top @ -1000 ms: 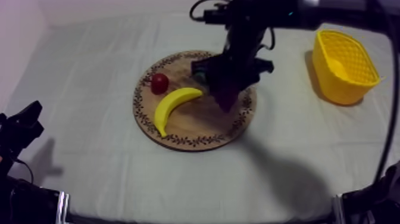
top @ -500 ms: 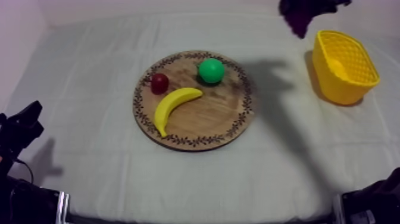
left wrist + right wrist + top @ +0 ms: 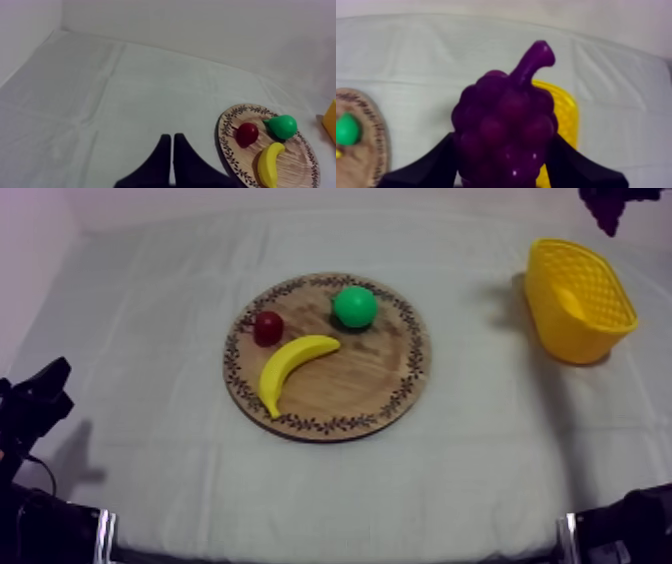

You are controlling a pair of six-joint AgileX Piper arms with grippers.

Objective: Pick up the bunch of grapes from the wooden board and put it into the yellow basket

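free: bare cloth between wooden board and yellow basket, also left of the board | obstacles: banana, pear, small red fruit on board

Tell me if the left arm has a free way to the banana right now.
Probably yes: bare cloth lies between the left gripper and the board, and the banana lies uncovered on it.

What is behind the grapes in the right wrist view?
The basket, mostly covered by the grapes that the right gripper is shut on. Only part of its wall shows beside them; its inside is covered there. The cloth lies beyond.
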